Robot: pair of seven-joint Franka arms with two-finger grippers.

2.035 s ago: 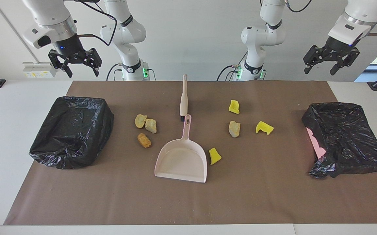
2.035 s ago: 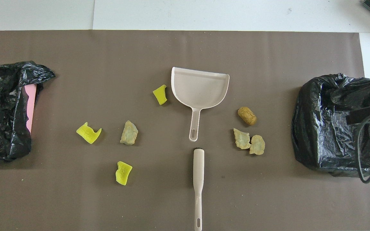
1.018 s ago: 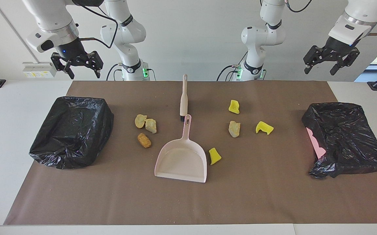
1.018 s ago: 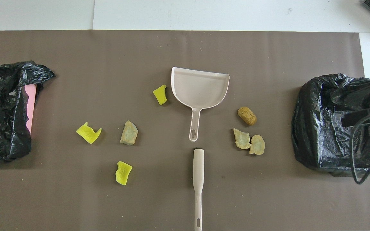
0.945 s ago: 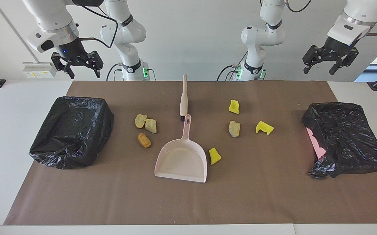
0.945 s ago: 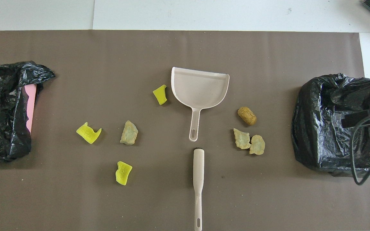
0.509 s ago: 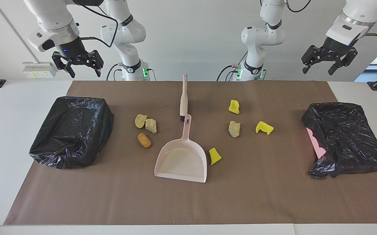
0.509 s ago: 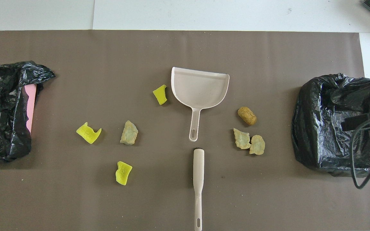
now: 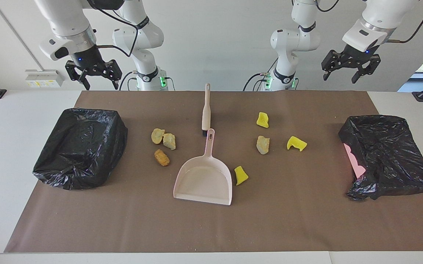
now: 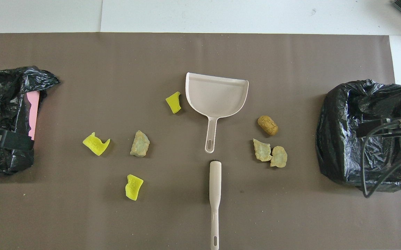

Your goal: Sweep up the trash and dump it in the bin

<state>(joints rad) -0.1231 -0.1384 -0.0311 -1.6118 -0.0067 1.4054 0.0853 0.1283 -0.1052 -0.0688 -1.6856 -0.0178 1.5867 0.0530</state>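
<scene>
We see the left pincer point(image 9: 346, 72) spread and empty, raised over the worktop's point(image 9: 13, 121) edge near the pink bin lined with a crinkled black bag point(image 9: 387, 154). The right pincer point(image 9: 93, 75) hangs likewise spread, by the other bag-lined bin point(image 9: 81, 146); what either bin holds we cannot tell. On the brown mat point(image 9: 299, 216), the trash point(image 9: 164, 141), yellow foam bits and tan chunks, lies scattered around the empty pink dustpan point(image 9: 204, 179) and brush point(image 9: 206, 108).
</scene>
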